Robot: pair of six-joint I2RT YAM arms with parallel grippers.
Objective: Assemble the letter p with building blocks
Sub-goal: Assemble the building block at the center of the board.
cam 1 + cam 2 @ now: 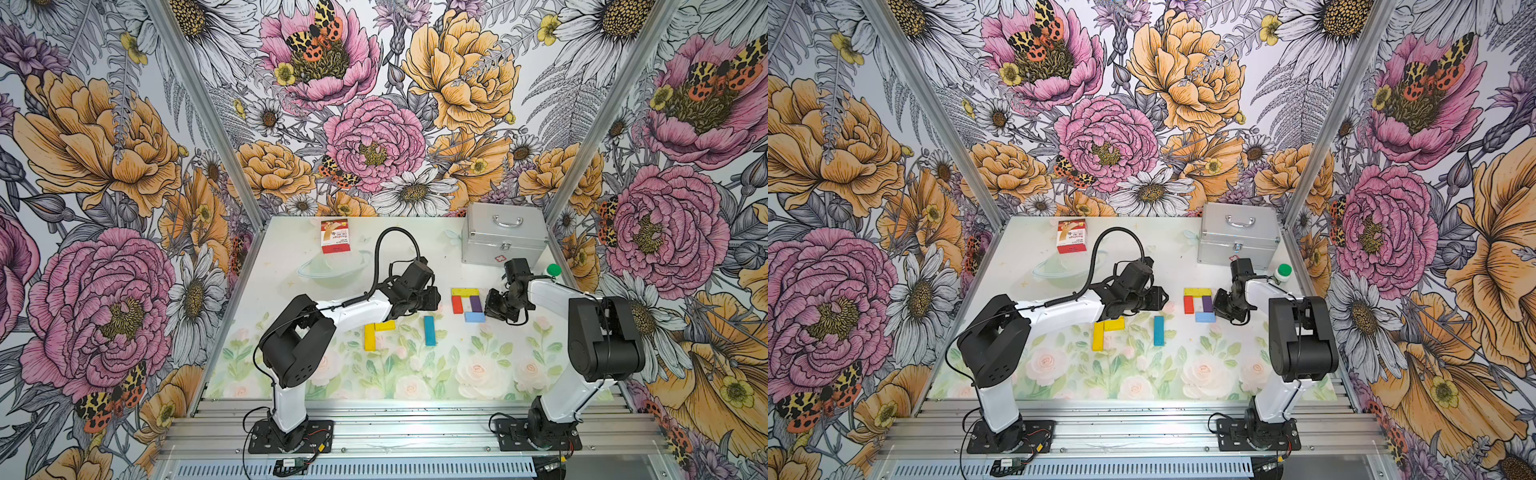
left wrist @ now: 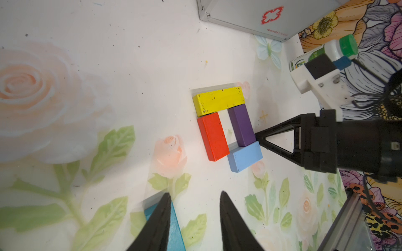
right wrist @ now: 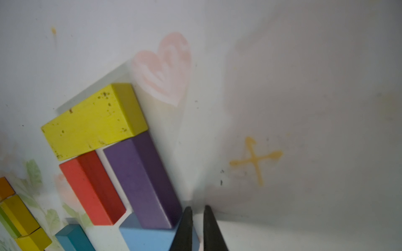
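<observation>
Surface: white tabletop printed with pale roses (image 1: 374,257), shown in both top views.
Letter so far: four painted blocks laid flat in a closed loop, right of the table's middle, between the two arms' tips.
Far bar: yellow rectangular block (image 1: 464,292), set crosswise.
Left stroke: red rectangular block (image 1: 457,305), one end butted against the yellow rectangular block.
Right stroke: purple rectangular block (image 1: 475,303), also butted against the yellow one, parallel to the red, with a strip of bare table between.
Near bar: light blue rectangular block (image 1: 474,317), crosswise against the purple end, slightly askew, corner meeting the red.
Loose pieces: teal rectangular block (image 1: 429,330) alone, nearer the front and left of the loop. Further left, a pair of yellow blocks (image 1: 370,336) in an L, partly under the left arm. An orange block (image 3: 4,188) just beside them in the right wrist view.
Right pincer: right gripper (image 3: 197,207) drawn almost closed, only a thin slit, nothing between. Tip low at the outer side of the purple block where it meets the light blue. Touching or just beside, cannot tell.
Left pincer: left gripper (image 2: 195,195) with jaws apart and empty, above the table left of the loop, teal block partly behind one finger.
Far edge: silver metal case with a handle (image 1: 505,232), red-and-white card box (image 1: 335,236), white bottle with a green cap (image 1: 553,270).
</observation>
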